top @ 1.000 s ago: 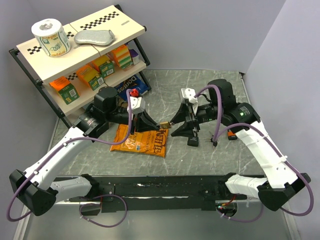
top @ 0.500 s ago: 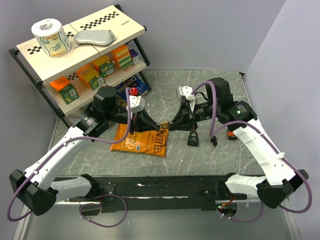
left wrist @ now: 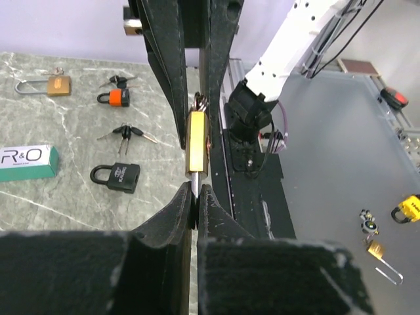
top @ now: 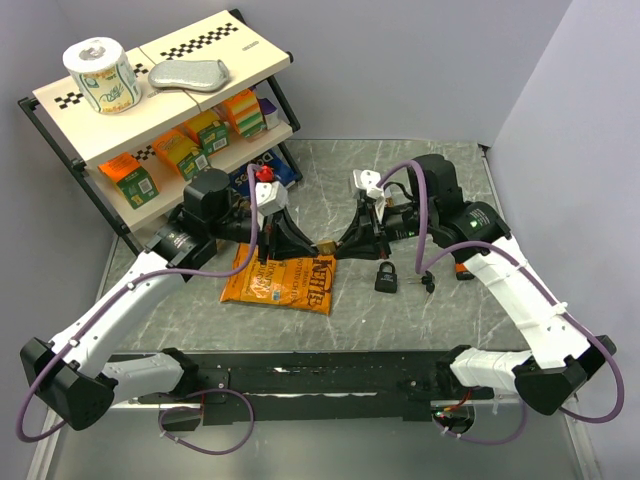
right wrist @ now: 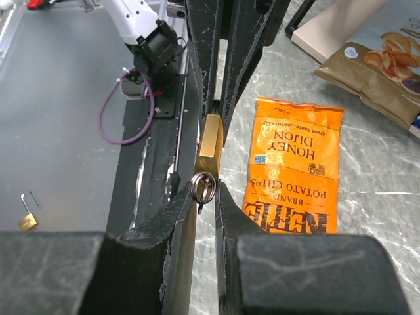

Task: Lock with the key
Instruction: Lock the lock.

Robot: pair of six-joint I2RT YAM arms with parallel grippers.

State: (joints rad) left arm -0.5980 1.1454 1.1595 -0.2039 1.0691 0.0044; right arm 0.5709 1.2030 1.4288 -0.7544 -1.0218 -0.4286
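Left wrist view: left claw (left wrist: 195, 194) pinching brass padlock (left wrist: 197, 143); right claw (right wrist: 205, 194) clamped on key (right wrist: 203, 184), apparently inserted; locking turn outstanding.

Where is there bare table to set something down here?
Bare grey marble tabletop runs along the far edge, right of the white shelf rack, and in front, between the black padlock and the black base rail. The middle is crowded: left gripper and right gripper meet at the small brass padlock, beside the orange chip bag and loose keys.
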